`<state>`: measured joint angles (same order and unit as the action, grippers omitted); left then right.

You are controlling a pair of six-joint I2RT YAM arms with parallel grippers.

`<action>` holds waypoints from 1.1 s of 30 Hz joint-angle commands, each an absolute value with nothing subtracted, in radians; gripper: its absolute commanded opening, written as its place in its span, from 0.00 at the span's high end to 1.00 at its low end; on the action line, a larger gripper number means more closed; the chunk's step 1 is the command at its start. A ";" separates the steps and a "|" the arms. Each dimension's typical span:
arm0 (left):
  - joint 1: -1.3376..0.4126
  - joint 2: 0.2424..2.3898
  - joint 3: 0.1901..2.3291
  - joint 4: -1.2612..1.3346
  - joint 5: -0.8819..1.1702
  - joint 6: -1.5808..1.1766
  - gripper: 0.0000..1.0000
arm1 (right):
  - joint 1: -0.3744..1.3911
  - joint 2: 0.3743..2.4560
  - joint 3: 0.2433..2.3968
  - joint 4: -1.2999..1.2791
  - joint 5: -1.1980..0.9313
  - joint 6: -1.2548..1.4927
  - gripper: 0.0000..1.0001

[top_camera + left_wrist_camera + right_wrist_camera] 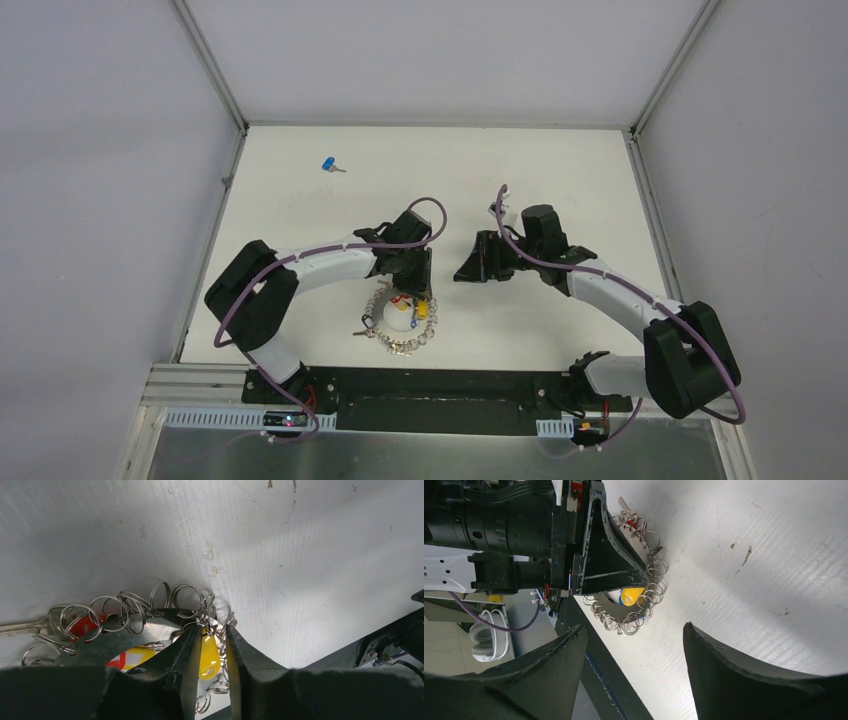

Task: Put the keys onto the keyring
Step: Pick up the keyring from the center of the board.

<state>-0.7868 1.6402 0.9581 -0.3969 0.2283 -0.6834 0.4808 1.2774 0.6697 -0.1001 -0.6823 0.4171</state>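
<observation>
The keyring is lying on the scuffed white table near the arm bases. The left gripper is pinching the yellow key over it. The blue key is lying well apart. The right gripper is hanging wide open, empty, between pale walls.

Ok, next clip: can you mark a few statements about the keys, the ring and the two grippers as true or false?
1. The blue key lies alone on the table, far from the keyring. True.
2. The right gripper holds the blue key. False: its fingers are wide apart with nothing between them.
3. The yellow key has its head between the fingers of the left gripper, at the keyring's edge. True.
4. The right arm holds the keyring up off the table. False: the keyring lies flat on the table under the left gripper.
</observation>
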 commanded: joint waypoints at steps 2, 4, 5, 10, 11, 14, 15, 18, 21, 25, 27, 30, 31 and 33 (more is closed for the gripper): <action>-0.799 1.645 0.989 -0.401 0.161 -0.685 0.78 | 0.476 1.284 0.717 -0.089 -0.725 0.425 0.28; -0.799 1.653 0.989 -0.404 0.152 -0.690 0.81 | 0.476 1.284 0.717 -0.091 -0.730 0.426 0.28; -0.799 1.660 0.989 -0.407 0.147 -0.695 0.81 | 0.476 1.284 0.717 -0.090 -0.732 0.424 0.28; -0.799 1.711 0.998 -0.419 0.158 -0.713 0.76 | 0.476 1.282 0.715 -0.091 -0.738 0.423 0.28; -0.799 1.718 1.000 -0.418 0.161 -0.712 0.76 | 0.476 1.282 0.715 -0.091 -0.739 0.422 0.28; -0.799 1.716 1.002 -0.420 0.151 -0.705 0.85 | 0.476 1.279 0.714 -0.092 -0.741 0.421 0.28; -0.799 1.708 1.001 -0.421 0.146 -0.700 0.90 | 0.476 1.275 0.713 -0.093 -0.737 0.420 0.28; -0.799 1.682 0.998 -0.423 0.137 -0.677 1.00 | 0.476 1.258 0.708 -0.091 -0.724 0.414 0.27; -0.801 1.644 0.995 -0.414 0.135 -0.633 1.00 | 0.476 1.232 0.700 -0.075 -0.715 0.406 0.27; -0.808 1.546 0.950 -0.340 0.152 -0.563 1.00 | 0.477 1.183 0.672 -0.010 -0.711 0.398 0.27; -0.809 1.484 0.906 -0.273 0.170 -0.540 1.00 | 0.476 1.161 0.655 0.035 -0.729 0.394 0.27; -0.808 1.380 0.818 -0.164 0.206 -0.507 1.00 | 0.476 1.141 0.619 0.123 -0.808 0.372 0.29; -0.808 1.355 0.792 -0.132 0.221 -0.495 1.00 | 0.476 1.136 0.605 0.157 -0.836 0.369 0.30; -0.809 1.316 0.741 -0.083 0.246 -0.466 1.00 | 0.482 1.132 0.582 0.219 -0.884 0.350 0.32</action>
<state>-0.7994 1.4105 0.8127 -0.2569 0.1932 -0.5514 0.4808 1.1610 0.6220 0.0395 -0.7689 0.3988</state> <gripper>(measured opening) 0.009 0.696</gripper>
